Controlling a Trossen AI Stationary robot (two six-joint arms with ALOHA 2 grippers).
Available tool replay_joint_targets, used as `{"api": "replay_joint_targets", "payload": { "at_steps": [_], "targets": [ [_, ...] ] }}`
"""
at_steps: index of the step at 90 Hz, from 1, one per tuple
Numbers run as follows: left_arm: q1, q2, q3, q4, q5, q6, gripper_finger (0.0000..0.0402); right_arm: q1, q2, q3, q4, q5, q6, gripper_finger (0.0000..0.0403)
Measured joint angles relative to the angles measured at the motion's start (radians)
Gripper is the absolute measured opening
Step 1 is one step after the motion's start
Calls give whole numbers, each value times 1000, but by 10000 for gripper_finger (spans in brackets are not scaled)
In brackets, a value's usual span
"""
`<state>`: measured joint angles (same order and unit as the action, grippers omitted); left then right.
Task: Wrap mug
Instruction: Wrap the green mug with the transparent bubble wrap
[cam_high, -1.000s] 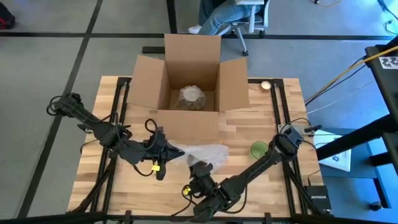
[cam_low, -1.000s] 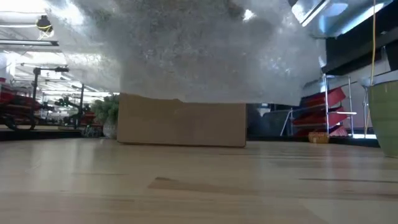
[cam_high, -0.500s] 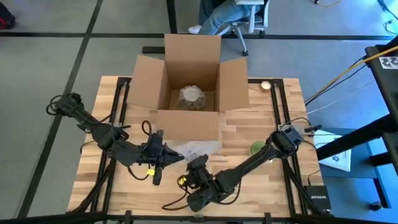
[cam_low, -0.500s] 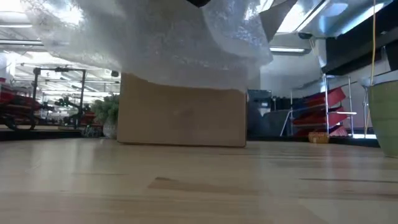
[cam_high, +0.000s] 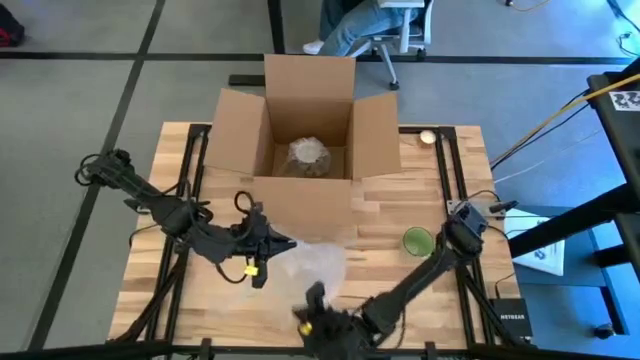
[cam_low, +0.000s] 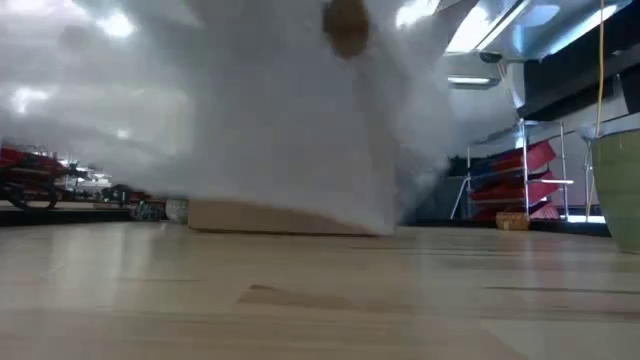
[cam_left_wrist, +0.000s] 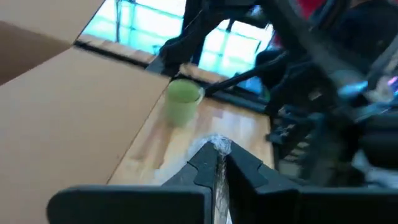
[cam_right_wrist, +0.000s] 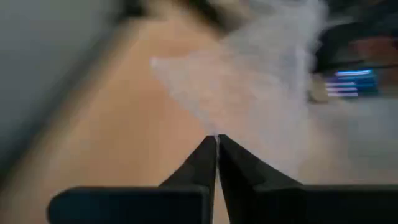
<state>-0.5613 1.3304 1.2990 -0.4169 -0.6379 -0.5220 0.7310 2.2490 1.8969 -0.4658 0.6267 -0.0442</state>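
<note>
High view showed the left gripper (cam_high: 285, 243) and the right gripper (cam_high: 316, 293) each clenched on an edge of one bubble-wrap sheet (cam_high: 305, 262), stretched between them near the table's (cam_high: 200, 290) front edge. Apart, toward the right edge, the green mug (cam_high: 416, 240) stood upright beside the cardboard box (cam_high: 308, 130).

Two dark fingers (cam_right_wrist: 202, 163) of the right tool (cam_right_wrist: 216, 142) pressed tip to tip, pinching an edge of a clear, whitish crinkly bubble-wrap sheet (cam_right_wrist: 249, 93). Sheet spread out ahead of the fingertips, fanning forward and to one side. Pale wooden worktop (cam_right_wrist: 112, 143) beneath and beside the tool. Blurred blue-lit strip (cam_right_wrist: 353, 73) far beyond the sheet, identity unclear.
</note>
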Motion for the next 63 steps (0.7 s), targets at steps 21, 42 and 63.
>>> {"api": "replay_joint_targets", "payload": {
  "at_steps": [21,42,63],
  "targets": [
    [6,0,0,-190,-5,-128,0,107,1,-10,-393,-241,459,0],
    [6,0,0,-414,-12,-292,0,235,1,-104,-538,-315,779,0],
    [4,0,0,-670,-21,-449,0,287,1,-226,-606,-290,1297,18]
  ]
}}
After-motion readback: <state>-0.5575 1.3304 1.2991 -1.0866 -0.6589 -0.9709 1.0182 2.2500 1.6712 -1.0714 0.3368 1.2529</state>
